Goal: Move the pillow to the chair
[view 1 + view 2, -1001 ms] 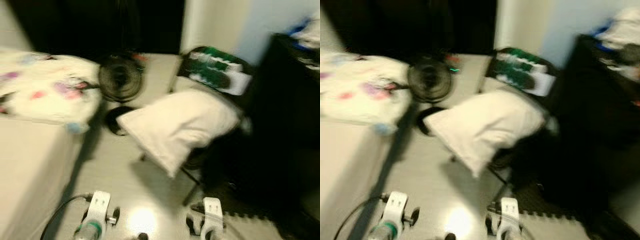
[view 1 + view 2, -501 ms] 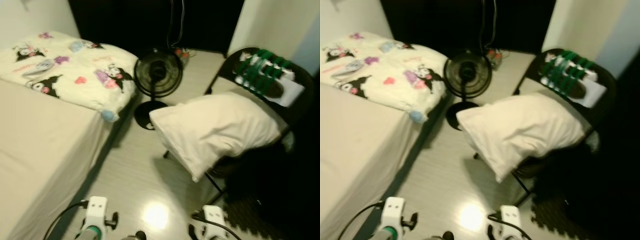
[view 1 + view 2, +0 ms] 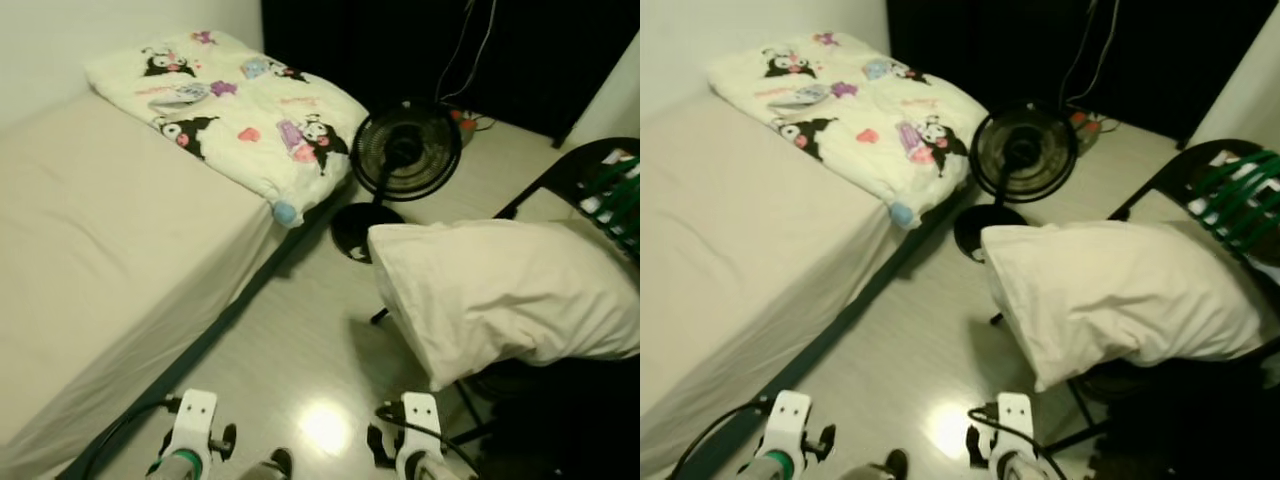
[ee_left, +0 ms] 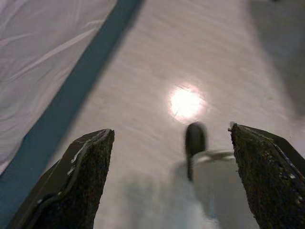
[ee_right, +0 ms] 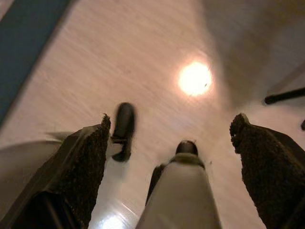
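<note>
I see the pillow (image 3: pixel 510 295) lying on the chair (image 3: pixel 575 180), with one end hanging over the front of the seat. The chair is black and has something green and white (image 3: pixel 1240 195) on its back. Just beside the chair stands a black fan (image 3: pixel 405 152) on a round foot, on the pale floor (image 3: pixel 300 350). On the other side of the fan is the bed (image 3: pixel 110 270) with a plain sheet, and a blanket (image 3: pixel 235 110) with little cartoon pictures lies at its far end. A bright spot of light (image 3: pixel 325 428) shines on the floor near me. My left hand (image 4: pixel 169 181) hangs low over the floor by the edge of the bed, and its two black fingers (image 4: pixel 81 176) are spread wide with nothing between them. My right hand (image 5: pixel 171 167) hangs low over the floor too, near a chair leg (image 5: pixel 286 95), and its fingers (image 5: pixel 88 167) are also spread wide and hold nothing. Both hands are well apart from the pillow. From the head, I see my two arms low down, the left arm (image 3: pixel 190 435) and the right arm (image 3: pixel 415 445).
</note>
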`<state>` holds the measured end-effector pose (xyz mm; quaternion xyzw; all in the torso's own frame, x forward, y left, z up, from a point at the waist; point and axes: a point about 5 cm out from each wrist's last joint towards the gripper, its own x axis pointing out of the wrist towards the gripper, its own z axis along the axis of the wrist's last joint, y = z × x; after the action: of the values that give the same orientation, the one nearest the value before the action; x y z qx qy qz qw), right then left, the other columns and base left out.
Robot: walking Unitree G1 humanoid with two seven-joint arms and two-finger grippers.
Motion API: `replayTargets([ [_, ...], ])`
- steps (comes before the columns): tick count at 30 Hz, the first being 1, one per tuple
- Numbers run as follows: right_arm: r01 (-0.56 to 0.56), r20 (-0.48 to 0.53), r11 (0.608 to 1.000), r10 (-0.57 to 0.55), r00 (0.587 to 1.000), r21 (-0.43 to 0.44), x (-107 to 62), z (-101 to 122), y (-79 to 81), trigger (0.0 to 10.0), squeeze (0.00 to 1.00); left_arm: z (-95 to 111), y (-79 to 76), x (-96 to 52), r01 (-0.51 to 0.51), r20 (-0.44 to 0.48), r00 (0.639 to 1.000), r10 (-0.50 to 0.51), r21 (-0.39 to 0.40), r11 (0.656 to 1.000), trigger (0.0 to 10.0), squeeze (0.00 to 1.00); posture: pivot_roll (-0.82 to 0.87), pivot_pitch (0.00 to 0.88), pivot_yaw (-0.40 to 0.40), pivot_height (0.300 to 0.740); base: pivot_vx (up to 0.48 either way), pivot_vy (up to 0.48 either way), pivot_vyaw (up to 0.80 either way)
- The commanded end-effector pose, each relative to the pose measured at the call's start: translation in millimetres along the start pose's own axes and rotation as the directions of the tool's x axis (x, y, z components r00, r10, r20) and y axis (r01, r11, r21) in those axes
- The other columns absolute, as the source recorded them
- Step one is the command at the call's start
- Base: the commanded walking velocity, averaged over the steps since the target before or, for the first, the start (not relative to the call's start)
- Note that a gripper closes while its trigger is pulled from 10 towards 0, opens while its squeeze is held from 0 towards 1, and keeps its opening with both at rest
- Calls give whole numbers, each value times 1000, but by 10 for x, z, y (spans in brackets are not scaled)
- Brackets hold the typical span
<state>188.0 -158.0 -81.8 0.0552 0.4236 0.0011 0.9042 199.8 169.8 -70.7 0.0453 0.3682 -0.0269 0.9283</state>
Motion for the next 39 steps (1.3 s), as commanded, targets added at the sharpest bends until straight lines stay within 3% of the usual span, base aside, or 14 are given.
replayTargets([
  [1,-4,-10,1000,4,1000,10,0,-19,21,10000,0,-25,26,-7,-11,-13,1000,11,-7,1000,10000,0,27,29,81,740,0,0,800],
  [18,-23,-10,1000,23,1000,-4,8,-8,63,10000,0,45,17,16,-19,13,1000,19,-45,999,10000,0,31,20,70,740,0,0,800],
  [39,-4,0,1000,4,1000,-2,15,26,52,10000,0,160,-5,42,-5,61,998,6,-6,1000,10000,0,39,32,70,740,0,0,800],
])
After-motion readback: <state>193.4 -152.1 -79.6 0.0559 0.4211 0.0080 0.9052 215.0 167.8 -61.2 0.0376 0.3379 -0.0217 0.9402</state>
